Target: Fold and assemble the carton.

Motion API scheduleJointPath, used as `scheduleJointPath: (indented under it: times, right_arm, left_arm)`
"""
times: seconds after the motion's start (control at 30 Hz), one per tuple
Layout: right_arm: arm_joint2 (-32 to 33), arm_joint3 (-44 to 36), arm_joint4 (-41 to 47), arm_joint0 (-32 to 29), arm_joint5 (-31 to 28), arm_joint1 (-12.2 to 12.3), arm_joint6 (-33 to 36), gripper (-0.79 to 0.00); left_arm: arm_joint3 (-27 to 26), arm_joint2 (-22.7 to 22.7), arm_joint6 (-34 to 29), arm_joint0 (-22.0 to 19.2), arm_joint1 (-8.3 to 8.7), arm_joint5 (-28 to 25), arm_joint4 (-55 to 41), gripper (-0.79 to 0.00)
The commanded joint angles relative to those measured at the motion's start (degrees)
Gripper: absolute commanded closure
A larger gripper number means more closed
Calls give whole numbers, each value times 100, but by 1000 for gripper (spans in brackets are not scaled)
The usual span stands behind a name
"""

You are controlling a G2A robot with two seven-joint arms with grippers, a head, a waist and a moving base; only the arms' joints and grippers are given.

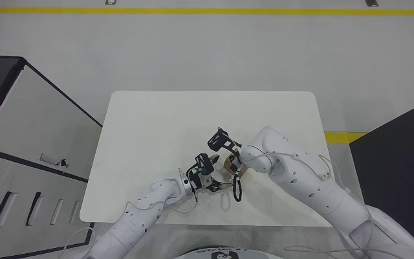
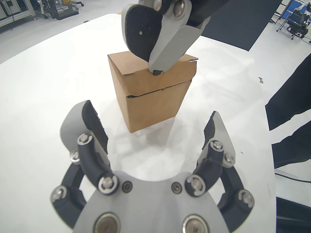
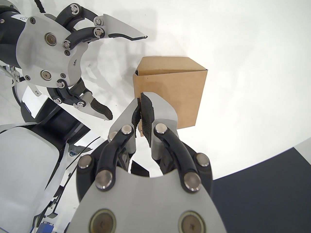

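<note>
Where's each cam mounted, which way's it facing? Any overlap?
Top: above the arms, looking down at the table; both arms meet at the carton.
Left wrist: behind the open left gripper, facing the carton's side; the shut right gripper touches its top.
Right wrist: behind the right gripper, looking down on the carton, left gripper beside it.
Shared: both wrist views show carton and both grippers.

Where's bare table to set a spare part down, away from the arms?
Bare: the far half of the table, from the carton to the far edge, and the strip along its left side. Crowded: the near middle, where the open left gripper faces the carton and the shut right gripper touches its top.
</note>
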Motion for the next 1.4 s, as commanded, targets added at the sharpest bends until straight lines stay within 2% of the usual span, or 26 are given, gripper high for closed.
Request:
scheduleJointPath:
  times: [0.0, 0.63, 0.67, 0.7, 0.73, 0.77, 0.8, 0.97, 1.13, 1.27, 1.37]
  right_arm:
    - [1, -5, -16, -4, 2, -4, 0, 0]
    - [91, -101, -88, -131, 122, -41, -98, 0]
    - [102, -104, -72, -143, 138, -44, -115, -191]
    - [113, -115, -62, -160, 163, -47, -149, -308]
    - [128, -128, -55, -187, 193, -48, -201, -582]
    - [146, -139, -71, -223, 202, -43, -247, -690]
    - [167, -162, -90, -264, 209, -37, -289, -711]
    - [374, -336, -109, -517, 205, 23, -472, -699]
    - [764, -594, -14, -789, 64, 123, -573, -736]
    - [1262, -948, 362, -976, -82, 216, -547, -785]
    - [1605, -1121, 702, -1077, -165, 261, -705, -785]
  left_arm:
    - [0, 0, 0, 0, 0, 0, 0, -785]
    - [0, 0, 0, 0, 0, 0, 0, -785]
    - [0, 0, 0, 0, 0, 0, 0, -785]
    - [0, 0, 0, 0, 0, 0, 0, -785]
    - [0, 0, 0, 0, 0, 0, 0, -785]
    - [0, 0, 0, 0, 0, 0, 0, -785]
    - [0, 0, 0, 0, 0, 0, 0, -785]
    - [0, 0, 0, 0, 0, 0, 0, -785]
    - [0, 0, 0, 0, 0, 0, 0, -785]
    - [0, 0, 0, 0, 0, 0, 0, -785]
    - [0, 0, 0, 0, 0, 0, 0, -785]
